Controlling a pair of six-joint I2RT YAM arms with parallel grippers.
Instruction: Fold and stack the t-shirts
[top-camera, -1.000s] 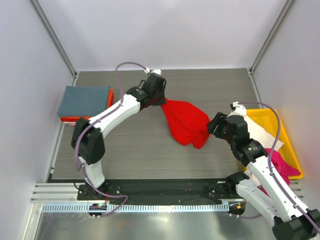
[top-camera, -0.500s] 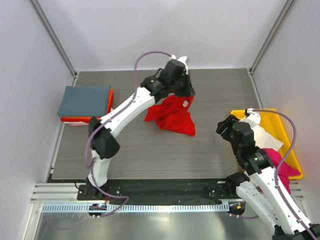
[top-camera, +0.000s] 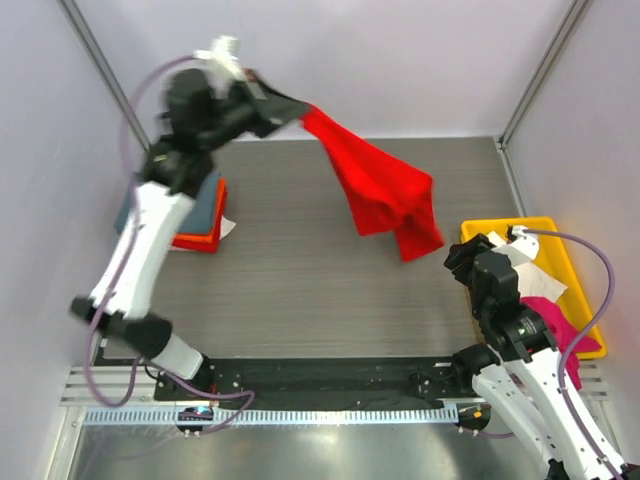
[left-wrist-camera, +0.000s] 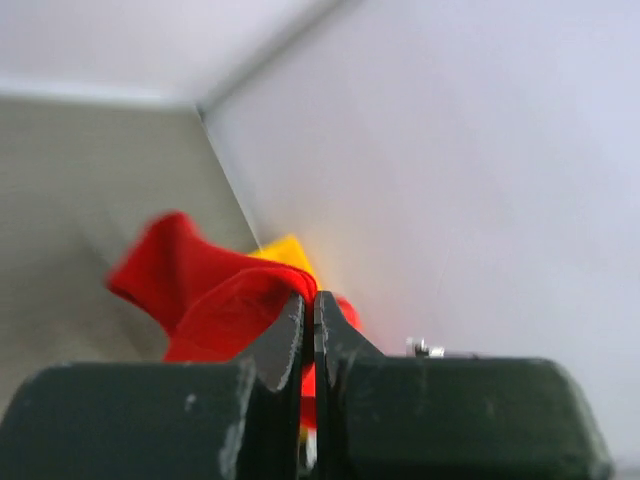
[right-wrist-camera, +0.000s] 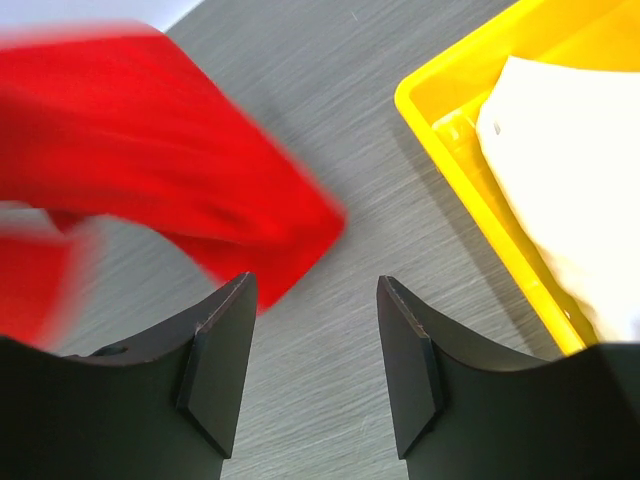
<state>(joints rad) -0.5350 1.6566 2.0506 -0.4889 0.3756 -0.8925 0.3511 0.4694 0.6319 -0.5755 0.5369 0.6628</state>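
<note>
Red t-shirt (top-camera: 385, 190) hung aloft, upper centre.
Your left gripper (left-wrist-camera: 310, 308) pinched its edge; your right gripper (right-wrist-camera: 315, 290) stood apart beside the yellow tray (right-wrist-camera: 430, 105).

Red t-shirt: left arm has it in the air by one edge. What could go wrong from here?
1. The left pincer, shut, grips the red t-shirt by only a pinched bit of cloth; it might slip out.
2. The shirt's hanging end is near the open right pincer and the yellow tray; it could snag or drape there.

Left fingers (left-wrist-camera: 287, 340) together, right fingers (right-wrist-camera: 222, 352) apart
</note>
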